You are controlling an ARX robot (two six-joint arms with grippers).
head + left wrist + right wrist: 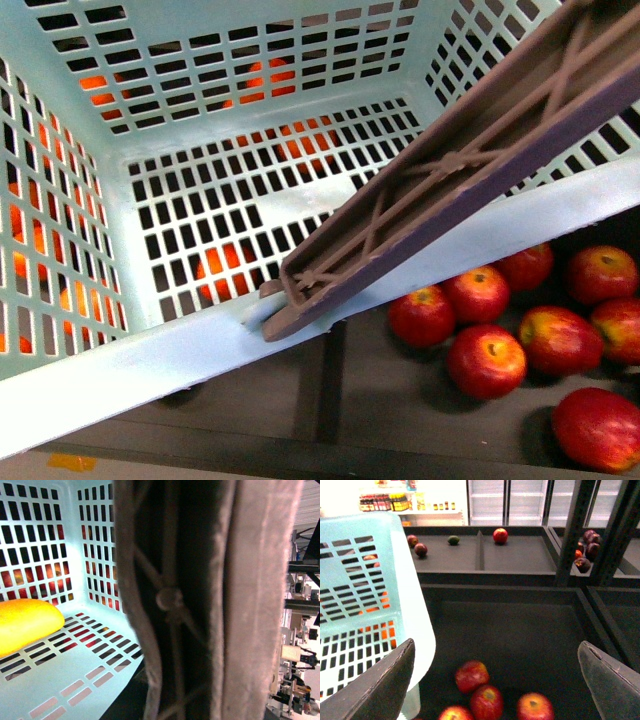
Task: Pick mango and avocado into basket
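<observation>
Brown and blurred, the handle [200, 605] fills most of the left wrist view from so close that only its ribs and one round knot are clear. It hides the left claw, so whether that claw is open or closed cannot be told. Beside the handle, the pale aqua basket [75, 680] shows its slotted floor, and the mango [25, 622] lies on that floor, cut off by the edge of the picture. From the front the mango is out of sight, and the handle rests slantwise across the near rim of the basket. Orange shapes [225, 270] glow through the slots, too broken up to identify. Red apples [487, 360] lie in a cluster on the dark counter [520, 625], by its near edge just beside the basket. The right claw [496, 647] hangs above them with its fingers spread wide and nothing between them. An avocado [453, 540] sits well apart, toward the counter's far edge and close to a divider. Some dark fruit [590, 537] at the far right corner is partly hidden by a post. Bottles [385, 502] line a bright shelf beyond, their labels too small to read.
</observation>
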